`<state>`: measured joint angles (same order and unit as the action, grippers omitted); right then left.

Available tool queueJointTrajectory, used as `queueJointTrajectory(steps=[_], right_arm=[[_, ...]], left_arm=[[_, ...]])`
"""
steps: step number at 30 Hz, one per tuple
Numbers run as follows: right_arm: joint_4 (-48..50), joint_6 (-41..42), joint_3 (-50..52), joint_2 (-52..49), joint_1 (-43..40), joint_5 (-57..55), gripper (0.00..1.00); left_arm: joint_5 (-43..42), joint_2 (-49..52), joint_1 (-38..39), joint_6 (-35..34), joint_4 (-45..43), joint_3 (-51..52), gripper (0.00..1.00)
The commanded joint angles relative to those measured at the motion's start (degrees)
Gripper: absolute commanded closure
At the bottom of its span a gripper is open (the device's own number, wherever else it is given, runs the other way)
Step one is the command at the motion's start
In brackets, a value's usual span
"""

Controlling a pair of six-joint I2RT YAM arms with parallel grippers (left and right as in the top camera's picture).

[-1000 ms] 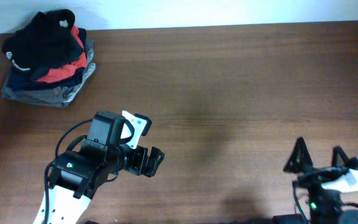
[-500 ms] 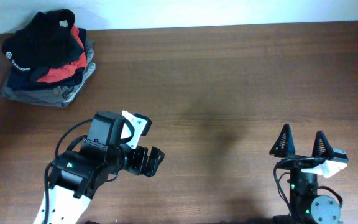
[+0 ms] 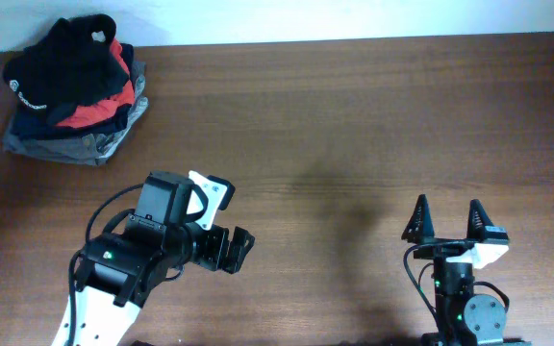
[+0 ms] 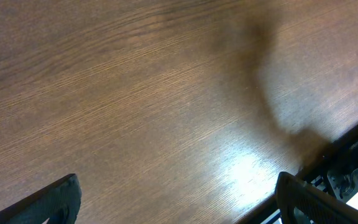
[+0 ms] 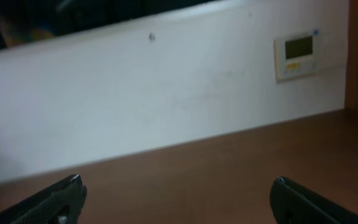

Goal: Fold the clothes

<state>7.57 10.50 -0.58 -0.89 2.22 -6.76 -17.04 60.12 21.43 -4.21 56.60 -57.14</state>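
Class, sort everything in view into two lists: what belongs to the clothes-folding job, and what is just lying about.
Belongs to the job: black top, crumpled on the pile; left pincer and right pincer, both open.

Just lying about: red garment, navy garment and grey garment under it; wall panel.

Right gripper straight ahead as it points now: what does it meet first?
Way looks free: the right gripper faces bare table, then the white wall; depth is unclear.

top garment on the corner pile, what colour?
Black, with a small white round logo; the top garment shows best in the overhead view.
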Motion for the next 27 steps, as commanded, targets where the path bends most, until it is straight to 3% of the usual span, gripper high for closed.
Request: queueJointTrajectory(steps=[1, 8, 27], right_arm=[[-1.9, -2.6, 0.3, 0.7, -0.4, 1.4, 0.01], [-12.0, -2.6, 0.3, 0.7, -0.4, 1.9, 0.01], [-11.9, -2.6, 0.3, 0.7, -0.4, 2.1, 0.01]], left_arm=[[0.4, 0.2, 0.2, -0.5, 0.0, 0.1, 0.01], [0.4, 0.2, 0.2, -0.5, 0.0, 0.1, 0.01], [0.4, 0.2, 0.2, -0.5, 0.0, 0.1, 0.01]])
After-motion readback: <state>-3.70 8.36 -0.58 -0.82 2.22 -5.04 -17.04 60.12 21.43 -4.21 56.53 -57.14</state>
